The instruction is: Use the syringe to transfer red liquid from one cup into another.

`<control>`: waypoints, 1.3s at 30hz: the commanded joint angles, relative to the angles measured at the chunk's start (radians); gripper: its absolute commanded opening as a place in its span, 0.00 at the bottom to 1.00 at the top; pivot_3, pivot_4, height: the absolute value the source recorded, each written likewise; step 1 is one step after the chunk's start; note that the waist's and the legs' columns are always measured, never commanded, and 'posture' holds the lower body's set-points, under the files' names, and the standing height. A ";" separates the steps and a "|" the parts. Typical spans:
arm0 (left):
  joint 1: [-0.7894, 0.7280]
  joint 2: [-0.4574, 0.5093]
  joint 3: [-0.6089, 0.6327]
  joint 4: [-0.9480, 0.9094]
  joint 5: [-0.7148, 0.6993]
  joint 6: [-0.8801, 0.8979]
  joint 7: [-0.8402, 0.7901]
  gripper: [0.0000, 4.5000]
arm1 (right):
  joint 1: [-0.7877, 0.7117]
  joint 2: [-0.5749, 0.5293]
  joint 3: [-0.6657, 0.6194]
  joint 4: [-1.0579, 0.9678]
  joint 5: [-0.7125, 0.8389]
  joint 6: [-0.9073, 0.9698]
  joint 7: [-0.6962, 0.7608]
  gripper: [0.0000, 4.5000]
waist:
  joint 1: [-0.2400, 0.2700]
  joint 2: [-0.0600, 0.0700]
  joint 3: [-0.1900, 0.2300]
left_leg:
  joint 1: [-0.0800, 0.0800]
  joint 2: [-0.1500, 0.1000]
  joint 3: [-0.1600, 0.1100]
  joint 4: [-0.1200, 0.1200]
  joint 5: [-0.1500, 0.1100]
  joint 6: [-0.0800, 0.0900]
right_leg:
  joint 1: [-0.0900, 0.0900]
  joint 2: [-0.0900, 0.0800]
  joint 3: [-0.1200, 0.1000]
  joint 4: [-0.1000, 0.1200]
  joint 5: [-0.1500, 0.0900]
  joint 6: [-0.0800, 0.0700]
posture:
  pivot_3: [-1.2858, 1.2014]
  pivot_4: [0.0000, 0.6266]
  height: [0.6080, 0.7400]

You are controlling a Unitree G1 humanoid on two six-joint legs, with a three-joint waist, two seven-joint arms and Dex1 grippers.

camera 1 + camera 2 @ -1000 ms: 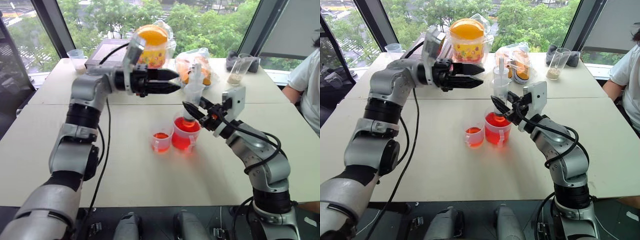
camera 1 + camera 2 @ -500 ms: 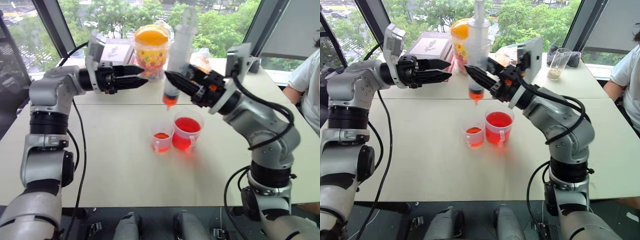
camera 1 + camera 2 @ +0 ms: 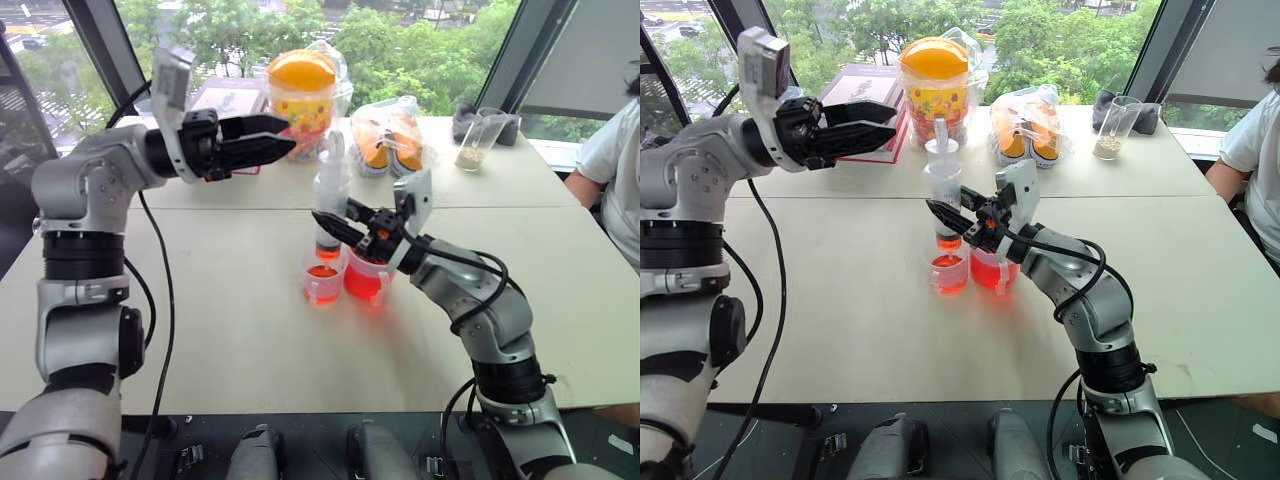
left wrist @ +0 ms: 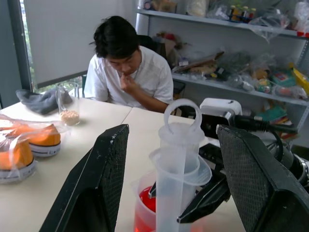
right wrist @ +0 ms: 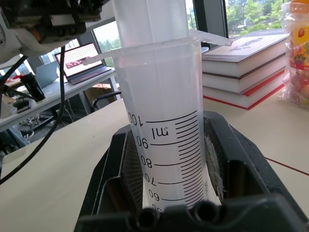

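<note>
- The right claw [image 3: 335, 228], mid-frame in the head views, is clamped on the syringe [image 3: 329, 205] and holds it upright.
- The syringe's orange tip points down into the small cup [image 3: 323, 280], just left of centre; its pale plunger ring stands at the top.
- The small cup holds a shallow layer of red liquid [image 3: 322, 272] and stands on the pale worktop [image 3: 250, 330].
- The larger cup [image 3: 366, 280] stands just beside it on the right, touching or nearly so, and is much fuller of red.
- The left claw [image 3: 262, 139] hangs in the upper left of the frame, well above the worktop, its two black fingers apart and holding nothing.
- At the back of the worktop stand an orange-lidded jar [image 3: 303, 90], a bag of orange things [image 3: 388, 135], books [image 3: 872, 95] and a clear tumbler [image 3: 478, 138] with something pale in its bottom.
- A person [image 4: 128, 72] in a white shirt sits at the worktop's far right edge.
</note>
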 commanded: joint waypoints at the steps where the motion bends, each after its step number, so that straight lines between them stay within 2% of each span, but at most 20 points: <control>1: -0.063 -0.025 -0.002 0.037 0.007 -0.049 0.008 0.66 | -0.005 0.009 0.004 -0.036 -0.008 -0.028 0.006 0.31 | 0.001 0.000 0.000 | 0.000 0.000 0.000 0.000 0.000 0.000 | 0.000 0.000 0.000 0.000 0.000 0.000 | 0.52 0.24 1.00; 10: -0.083 -0.098 -0.119 0.158 0.128 -0.212 -0.053 0.66 | -0.007 0.015 -0.003 -0.065 -0.007 -0.014 -0.013 0.31 | 0.001 0.000 0.000 | 0.000 0.000 0.000 0.000 0.000 0.000 | 0.000 0.000 0.000 0.000 0.000 0.000 | 0.52 0.24 1.00; 17: -0.114 -0.152 -0.140 0.228 0.169 -0.267 -0.059 0.66 | -0.008 0.019 0.000 -0.078 -0.005 -0.003 -0.018 0.31 | 0.002 0.000 0.000 | 0.000 0.000 0.000 0.000 0.000 0.000 | 0.000 0.000 0.000 0.000 0.000 0.000 | 0.52 0.24 1.00; 20: -0.119 -0.174 -0.144 0.223 0.163 -0.255 -0.075 0.47 | -0.004 0.021 0.007 -0.083 -0.005 0.000 -0.020 0.31 | 0.002 0.000 0.000 | 0.000 0.000 0.000 0.000 0.000 0.000 | 0.000 0.000 0.000 -0.001 0.000 0.000 | 0.52 0.24 1.00; 24: -0.103 -0.172 -0.160 0.189 0.166 -0.236 -0.111 0.03 | -0.016 0.025 0.006 -0.082 -0.003 0.005 -0.023 0.31 | -0.002 0.000 0.000 | 0.000 0.000 0.000 0.000 0.000 0.000 | 0.000 0.000 0.000 -0.001 0.000 0.000 | 0.52 0.24 1.00; 25: -0.097 -0.166 -0.166 0.177 0.162 -0.223 -0.126 0.01 | -0.023 0.026 0.005 -0.081 -0.002 0.007 -0.024 0.31 | -0.003 0.000 0.000 | 0.000 0.000 0.000 0.000 0.000 0.000 | 0.000 0.000 0.000 0.000 0.000 0.000 | 0.52 0.24 1.00; 39: -0.026 -0.128 -0.200 0.098 0.174 -0.223 -0.166 0.01 | -0.152 0.016 -0.088 -0.114 0.085 0.108 -0.066 0.31 | 0.000 0.000 0.000 | 0.000 0.000 0.000 0.000 0.000 0.000 | 0.000 0.000 0.000 -0.001 0.000 0.000 | 0.52 0.24 1.00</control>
